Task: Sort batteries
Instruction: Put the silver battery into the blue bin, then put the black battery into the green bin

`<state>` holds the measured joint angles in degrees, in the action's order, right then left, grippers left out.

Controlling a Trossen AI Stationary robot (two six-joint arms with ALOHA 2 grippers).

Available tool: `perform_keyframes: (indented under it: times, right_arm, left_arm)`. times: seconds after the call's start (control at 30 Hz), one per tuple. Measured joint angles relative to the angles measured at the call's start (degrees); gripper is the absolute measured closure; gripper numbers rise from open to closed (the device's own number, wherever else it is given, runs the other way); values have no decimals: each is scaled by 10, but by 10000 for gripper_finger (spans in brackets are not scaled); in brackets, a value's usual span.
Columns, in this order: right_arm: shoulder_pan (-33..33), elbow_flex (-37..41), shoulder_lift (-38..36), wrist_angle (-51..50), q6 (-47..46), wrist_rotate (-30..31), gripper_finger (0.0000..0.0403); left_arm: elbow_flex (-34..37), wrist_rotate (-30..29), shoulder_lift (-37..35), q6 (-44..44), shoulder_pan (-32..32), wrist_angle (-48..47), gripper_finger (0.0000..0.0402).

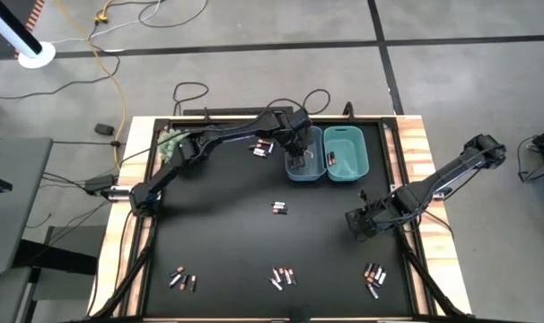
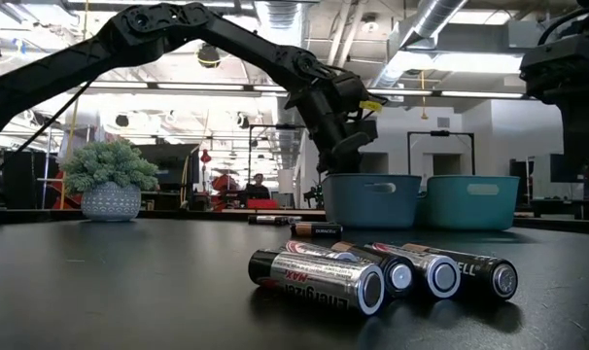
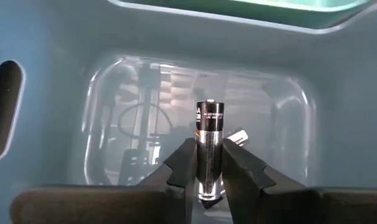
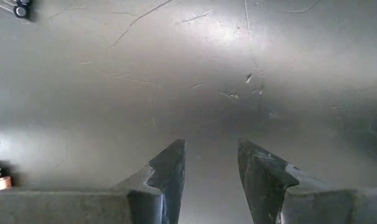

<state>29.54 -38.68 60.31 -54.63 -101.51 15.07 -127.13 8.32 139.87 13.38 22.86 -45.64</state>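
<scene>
The left gripper (image 3: 208,171) sits inside the darker blue bin (image 1: 293,170), its fingers (image 3: 182,165) narrowly parted and flanking a dark battery (image 3: 209,134) at mid-body — whether they actually press it I cannot tell. Another battery (image 3: 237,135) lies on the bin floor just behind. More batteries lie loose on the table (image 1: 218,233): three at the centre (image 1: 278,208), clusters along the near edge (image 1: 282,276). Each looks rigid, smooth and dense for its size — likely to roll, so best pinched across the barrel's middle. The right gripper (image 4: 210,165) hovers over bare table, fingers apart and empty.
</scene>
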Motion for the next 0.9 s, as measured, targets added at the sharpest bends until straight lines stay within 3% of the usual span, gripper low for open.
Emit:
perform_keyframes:
  times: [0.37,0.6,0.9]
  right_arm:
    - [0,0,0,0,0,0,239]
    - [0,0,0,1,-1,0,239]
    - [0,0,0,0,-9,0,239]
  left_arm:
    - [0,-1,0,21,0,-1,278]
    - [0,-26,-34,38,2,1,281]
    - [-1,-115,-109,175,7,1,296]
